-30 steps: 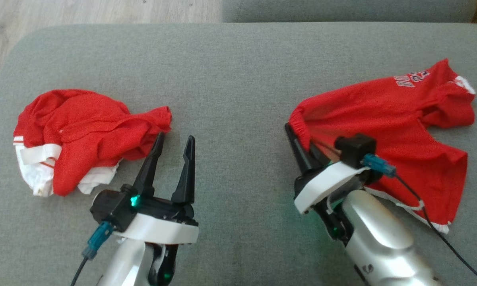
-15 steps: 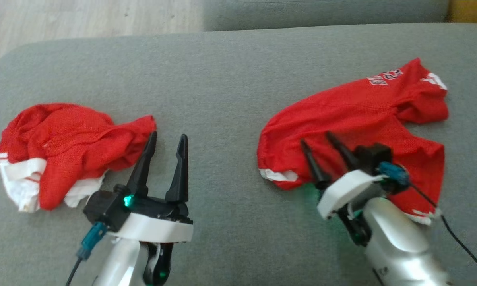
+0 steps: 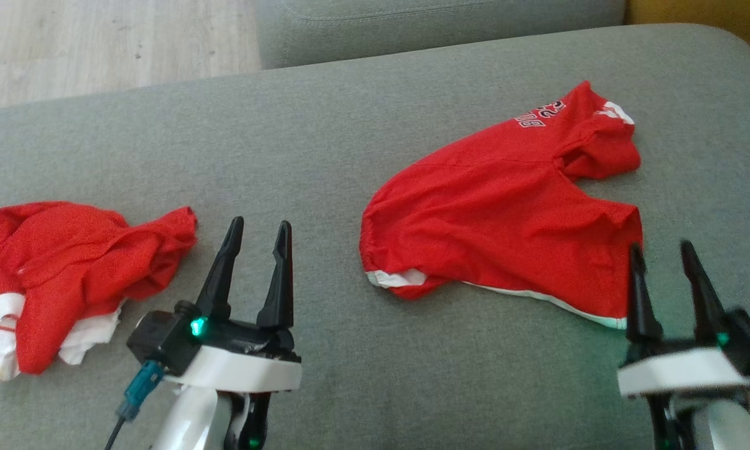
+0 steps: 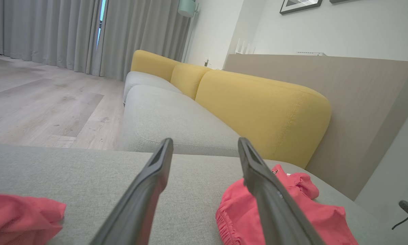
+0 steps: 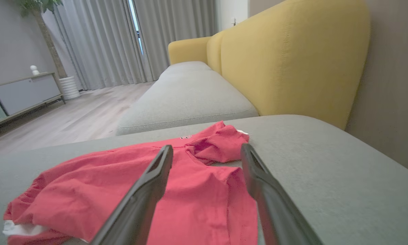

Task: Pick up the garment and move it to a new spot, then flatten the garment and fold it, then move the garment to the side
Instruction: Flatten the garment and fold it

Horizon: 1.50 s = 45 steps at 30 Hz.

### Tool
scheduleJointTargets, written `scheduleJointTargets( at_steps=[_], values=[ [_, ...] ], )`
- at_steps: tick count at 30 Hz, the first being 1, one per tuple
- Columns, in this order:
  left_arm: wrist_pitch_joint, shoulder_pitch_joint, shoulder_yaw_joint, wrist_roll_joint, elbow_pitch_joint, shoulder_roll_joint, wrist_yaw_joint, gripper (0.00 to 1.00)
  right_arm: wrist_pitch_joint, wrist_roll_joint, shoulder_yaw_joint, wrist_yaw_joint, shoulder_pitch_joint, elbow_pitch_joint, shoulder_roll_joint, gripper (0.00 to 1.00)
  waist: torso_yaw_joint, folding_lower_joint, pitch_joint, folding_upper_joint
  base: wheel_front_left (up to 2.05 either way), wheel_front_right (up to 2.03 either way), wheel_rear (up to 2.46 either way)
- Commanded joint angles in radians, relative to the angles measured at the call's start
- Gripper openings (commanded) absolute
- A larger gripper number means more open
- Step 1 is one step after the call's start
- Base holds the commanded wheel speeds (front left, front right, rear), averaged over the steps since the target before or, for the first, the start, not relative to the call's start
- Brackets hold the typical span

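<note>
Head view: red shorts [image 3: 500, 212] are lying partly spread on grey cushion [image 3: 325, 144], far leg bunched. Left gripper [image 3: 259, 225] is being held spread and empty, near crumpled red-and-white garment [image 3: 69, 262]. Right gripper [image 3: 661, 247] is also spread and empty, just beside shorts' hem.

Left wrist view: nothing is being pinched between fingers; shorts are lying at lower right.

Right wrist view: shorts are being faced across open fingers. Relocation is judged probably done; flattening is unfinished; folding and side move are not yet begun.

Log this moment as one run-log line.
left gripper: open, empty | right gripper: open, empty | spread red garment: lying on grey cushion | crumpled red garment: at left
</note>
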Motion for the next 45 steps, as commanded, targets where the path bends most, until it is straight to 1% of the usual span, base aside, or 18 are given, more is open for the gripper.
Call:
scheduleJointTargets(
  at_steps=[1,5,12,15,16,18,20,21,26,32,36,37,40,45],
  values=[
    [-0.005,-0.02,0.036,-0.004,-0.037,0.002,0.003,1.0,-0.011,-0.014,-0.001,-0.001,0.021,-0.065,0.008,1.0,-0.01,0.0001,0.001,0.0,0.0,0.0,0.0],
    [-0.005,-0.013,0.031,-0.003,-0.035,0.002,0.0,1.0,-0.011,-0.014,0.002,-0.001,0.062,-0.098,0.014,1.0,-0.016,0.0001,0.0,0.0,0.0,0.0,0.0],
    [-0.005,-0.009,-0.013,0.003,0.011,0.002,-0.005,1.0,-0.011,-0.012,0.008,-0.001,0.05,-0.093,0.015,1.0,-0.02,0.0001,-0.001,0.0,0.0,0.0,0.0],
    [-0.005,-0.011,-0.055,0.012,0.058,0.002,-0.007,1.0,-0.011,-0.013,0.01,-0.001,0.045,-0.091,0.015,1.0,-0.028,0.0001,0.006,0.0,0.0,0.0,0.0],
    [-0.005,-0.017,-0.091,0.022,0.12,0.005,-0.007,1.0,-0.011,-0.008,0.013,-0.001,0.042,-0.087,0.015,1.0,-0.033,0.0001,0.012,0.0,0.0,0.0,0.0],
    [-0.005,-0.036,-0.131,0.023,0.166,0.009,-0.008,1.0,-0.011,-0.001,0.016,-0.001,0.039,-0.085,0.015,1.0,-0.036,0.0001,0.022,0.0,0.0,0.0,0.0],
    [-0.005,-0.057,-0.175,0.007,0.201,0.015,-0.008,1.0,-0.011,0.005,0.018,-0.001,0.038,-0.083,0.015,1.0,-0.04,0.0001,0.032,0.0,0.0,0.0,0.0],
    [-0.005,-0.057,-0.175,0.007,0.201,0.015,-0.008,1.0,-0.011,0.005,0.018,-0.001,0.038,-0.083,0.015,1.0,-0.04,0.0001,0.032,0.0,0.0,0.0,0.0],
    [-0.005,-0.111,-0.256,-0.041,0.258,0.031,-0.008,1.0,-0.011,0.006,0.021,-0.001,0.031,-0.082,0.015,1.0,-0.05,0.0001,0.054,0.0,0.0,0.0,0.0],
    [-0.003,-0.179,-0.306,-0.11,0.345,0.029,-0.008,1.0,-0.011,0.002,0.028,-0.001,0.013,-0.087,0.015,1.0,-0.068,0.0001,0.084,0.0,0.0,0.0,0.0],
    [0.014,-0.231,-0.32,-0.129,0.427,0.026,-0.008,1.0,-0.011,-0.001,0.034,-0.001,0.004,-0.088,0.015,1.0,-0.084,0.0001,0.101,0.0,0.0,0.0,0.0],
    [0.022,-0.238,-0.322,-0.15,0.442,0.023,-0.008,1.0,-0.011,0.0,0.037,-0.001,0.001,-0.089,0.015,1.0,-0.088,0.0001,0.105,0.0,0.0,0.0,0.0],
    [0.03,-0.266,-0.332,-0.205,0.469,0.017,-0.008,1.0,-0.011,0.009,0.05,-0.001,-0.003,-0.089,0.015,1.0,-0.101,0.0001,0.114,0.0,0.0,0.0,0.0],
    [0.041,-0.299,-0.364,-0.248,0.506,0.019,-0.008,1.0,-0.011,0.017,0.055,-0.001,-0.007,-0.087,0.015,1.0,-0.12,0.0001,0.126,0.0,0.0,0.0,0.0]
  ],
)
